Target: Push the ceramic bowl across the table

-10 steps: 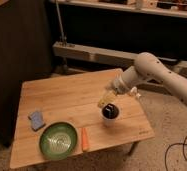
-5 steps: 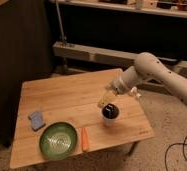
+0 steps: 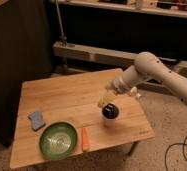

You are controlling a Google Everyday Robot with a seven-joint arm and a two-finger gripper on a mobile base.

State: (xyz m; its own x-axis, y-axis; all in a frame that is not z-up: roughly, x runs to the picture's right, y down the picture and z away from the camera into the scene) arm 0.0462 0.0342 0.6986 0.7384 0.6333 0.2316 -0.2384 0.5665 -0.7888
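The ceramic bowl (image 3: 59, 140) sits upright on the counter (image 3: 67, 97), in the 7 o'clock sector of the plank top and near the front edge. An orange carrot-shaped item (image 3: 85, 139) lies just beside it at 3 o'clock, and a small blue pad (image 3: 36, 120) lies near it at 10 o'clock. A white cup (image 3: 110, 116) with a dark interior stands well apart from the bowl at 2 o'clock. Compared with the views from the preceding second, no displacement is detectable: the bowl, the cup and the arm occupy the same positions. Judgement: the push has not begun, the approach to the bowl is not under way, and the whole of the task remains. The end effector (image 3: 107, 103) is positioned directly above the cup rim, well apart from the bowl. Its jaws stand apart, and no object is seen held between them. The arm (image 3: 152, 70) enters from the 3 o'clock side of the view. Its thick white link slopes down toward 8 o'clock to the wrist, and the wrist points the end effector downward at the cup. Judgement: to reach the bowl, the end effector must travel toward 8 o'clock and clear the cup. The orange item lies close to that path, so it may be struck first.
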